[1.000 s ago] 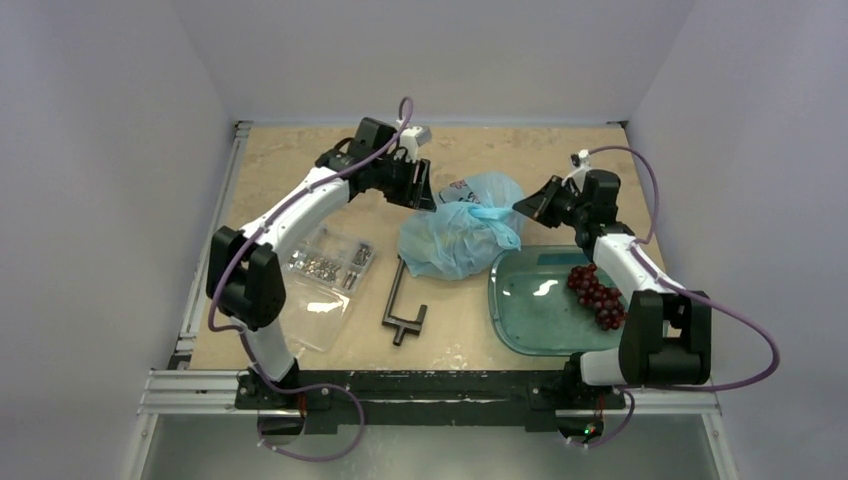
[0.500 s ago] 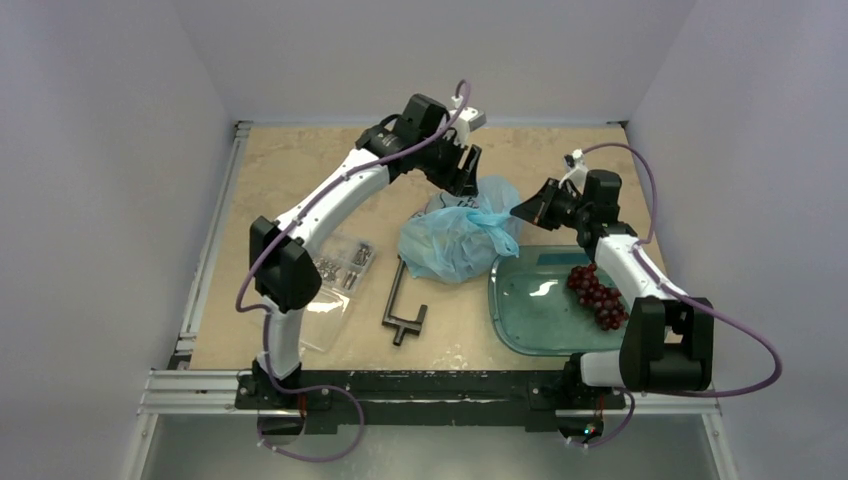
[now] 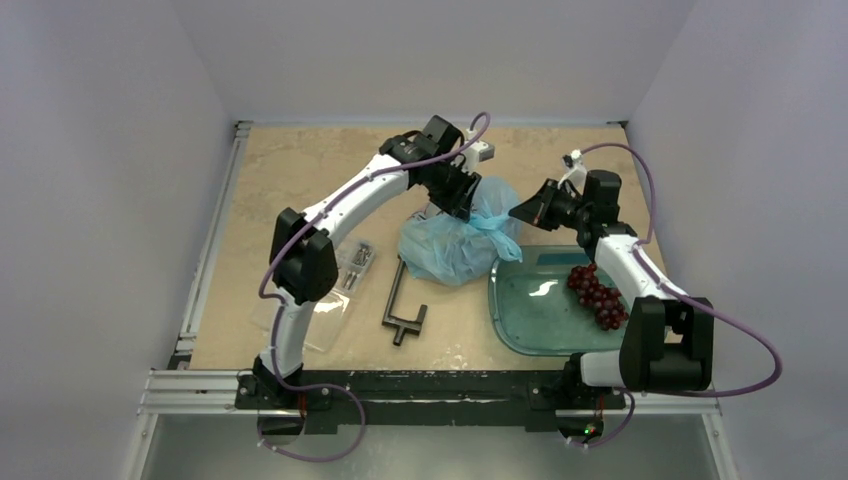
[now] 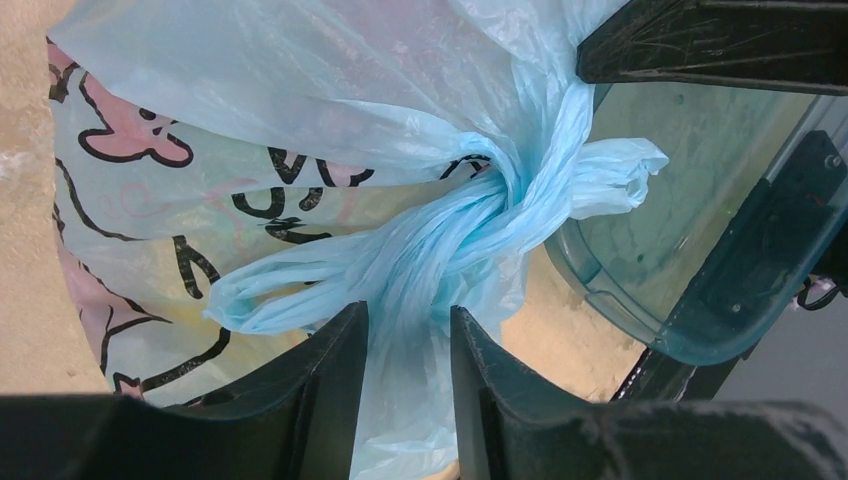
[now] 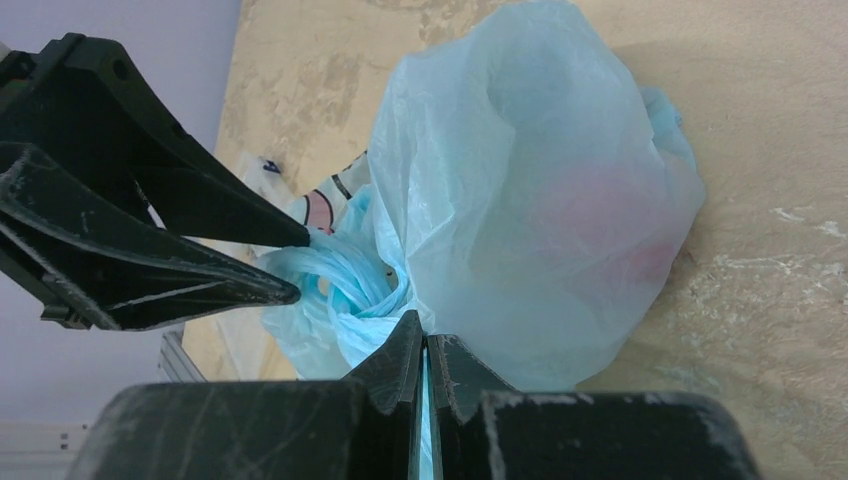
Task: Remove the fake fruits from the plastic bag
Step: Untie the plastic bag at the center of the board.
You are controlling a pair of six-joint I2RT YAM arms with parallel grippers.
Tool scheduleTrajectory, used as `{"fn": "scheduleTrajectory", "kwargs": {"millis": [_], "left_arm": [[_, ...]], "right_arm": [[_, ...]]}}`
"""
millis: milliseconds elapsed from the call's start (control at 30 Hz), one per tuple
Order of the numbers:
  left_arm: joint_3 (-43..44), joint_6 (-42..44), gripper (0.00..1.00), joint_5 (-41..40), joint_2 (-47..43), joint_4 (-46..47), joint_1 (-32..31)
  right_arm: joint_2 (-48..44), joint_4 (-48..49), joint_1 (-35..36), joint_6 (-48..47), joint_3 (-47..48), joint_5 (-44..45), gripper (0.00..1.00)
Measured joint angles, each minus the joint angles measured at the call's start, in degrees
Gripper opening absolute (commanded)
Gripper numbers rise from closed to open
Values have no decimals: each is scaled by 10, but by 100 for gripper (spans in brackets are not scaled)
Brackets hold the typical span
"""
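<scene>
Top external view is showing the beige stone-patterned tabletop (image 3: 290,180) carrying everything. The white-and-black left arm (image 3: 350,195) is reaching far forward and to the right with its elbow raised, and its wrist is bending down over the far side of the bag. The right arm (image 3: 630,262) is stretching forward along the right side, its wrist turning inward toward the centre. Between them the crinkly light-blue translucent plastic bag (image 3: 450,250) is lying bunched mid-table, its right edge touching the translucent teal plastic tray (image 3: 530,315). A dark red bunch of plastic grapes (image 3: 598,295) is lying in that tray, just beside the right forearm. A black clamp-shaped metal tool (image 3: 400,300) is lying just left of the bag. A clear flat packet of metal screws (image 3: 355,258) is sitting near it, partly hidden by the left elbow.

Left wrist view is giving what the overhead one is not. The left gripper (image 4: 408,318) is holding its fingers a little apart, with the bag's twisted, knotted handles running up from the gap. Whether the fingers are pinching the plastic cannot be told. A pink-and-black print (image 4: 130,135) is showing on the bag. Right wrist view is showing the right gripper (image 5: 420,350) pressed together on a thin sliver of the bag's blue film. A reddish shape (image 5: 600,225) is glowing through the bag wall, too blurred to name.
</scene>
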Motion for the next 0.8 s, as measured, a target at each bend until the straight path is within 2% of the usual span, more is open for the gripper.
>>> {"fn": "scheduleTrajectory", "kwargs": {"millis": [33,100,133,333,567,700,800], "left_arm": [[-1,-1,22,-2,2,0,-1],[-3,-5,2,-5,2,3,-2],[-5,-6,0,-7,2,5,-2],[-50,-41,0,-43,-8,32,-2],[-255,-93,0,-151,-170,107,-3],[-283,-96,0,-191,-233,139,-3],[-271,-107,0,-188,-226,144,-3]], "right_arm": [[0,1,0,0,0,-2,0],[0,1,0,0,0,-4,0],[0,1,0,0,0,-5,0],[0,-16,0,2,2,34,0],[17,-30,2,6,22,86,0],[51,-33,2,6,38,104,0],[69,-35,3,4,49,121,0]]}}
